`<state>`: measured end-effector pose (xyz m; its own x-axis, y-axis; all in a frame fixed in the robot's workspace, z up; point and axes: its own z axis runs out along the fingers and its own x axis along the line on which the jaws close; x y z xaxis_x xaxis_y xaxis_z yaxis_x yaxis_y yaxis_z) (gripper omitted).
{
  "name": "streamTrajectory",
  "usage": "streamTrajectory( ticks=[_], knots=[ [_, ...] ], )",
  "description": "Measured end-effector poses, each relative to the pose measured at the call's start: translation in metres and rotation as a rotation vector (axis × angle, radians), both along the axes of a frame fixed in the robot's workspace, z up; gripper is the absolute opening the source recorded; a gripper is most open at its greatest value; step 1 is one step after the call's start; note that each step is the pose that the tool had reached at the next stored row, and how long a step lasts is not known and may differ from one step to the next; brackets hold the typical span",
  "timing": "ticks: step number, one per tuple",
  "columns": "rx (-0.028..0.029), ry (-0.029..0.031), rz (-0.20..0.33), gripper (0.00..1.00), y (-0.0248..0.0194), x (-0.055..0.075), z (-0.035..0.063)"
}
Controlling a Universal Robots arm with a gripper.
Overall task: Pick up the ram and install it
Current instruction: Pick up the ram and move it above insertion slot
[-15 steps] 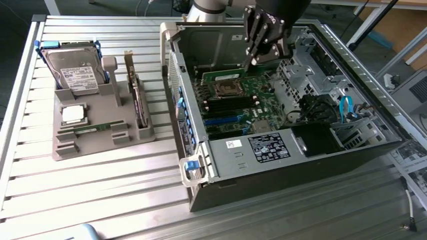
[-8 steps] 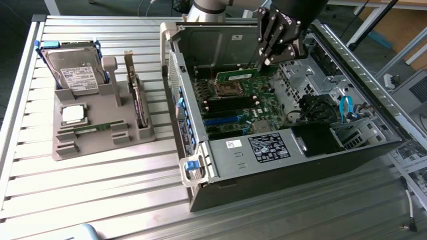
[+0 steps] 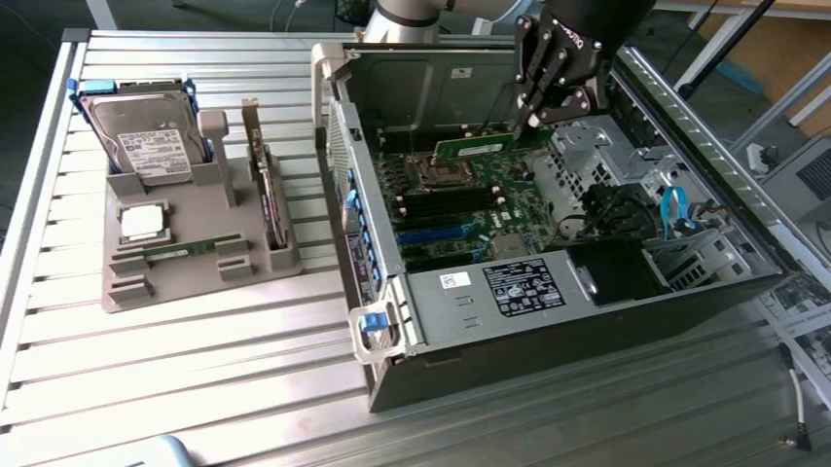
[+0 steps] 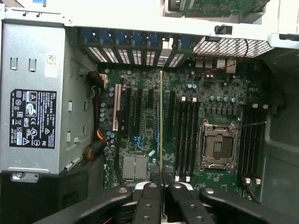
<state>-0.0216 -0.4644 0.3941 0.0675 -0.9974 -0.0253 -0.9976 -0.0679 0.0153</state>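
While the arm hangs over the open computer case [image 3: 389,83], its gripper [image 3: 530,123] is pinched nearly shut on the ram [image 3: 484,146], clamping one end of the thin green stick between the fingertips. From where I stand, the ram juts out of the jaws toward the exterior view's left. It sits level over the far part of the motherboard [image 3: 481,209], just above the processor socket [image 3: 442,175], and looks clear of the board rather than seated in anything.

From the wrist, the ram [image 4: 161,121] appears edge-on as a thin pale line running away from the gripper [image 4: 162,186] across the green board. It lies just beside the row of black memory slots [image 4: 187,135], with the processor socket [image 4: 218,147] beyond them. The power supply [image 4: 32,93], with its black label, sits off at one side of the case.

On the slatted metal table [image 3: 195,370], well apart from the case on the exterior view's left, stands a grey tray [image 3: 182,282]. It holds a hard drive [image 3: 150,141], a square silver processor chip [image 3: 140,222] and an upright dark expansion card [image 3: 269,199].
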Motion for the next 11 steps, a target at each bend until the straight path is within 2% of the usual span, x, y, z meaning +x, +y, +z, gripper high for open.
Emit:
streamTrajectory(
  ticks=[11],
  knots=[
    [0.0002,0.0005,0.004,0.12,0.0000,0.0015,0.0000]
  ],
)
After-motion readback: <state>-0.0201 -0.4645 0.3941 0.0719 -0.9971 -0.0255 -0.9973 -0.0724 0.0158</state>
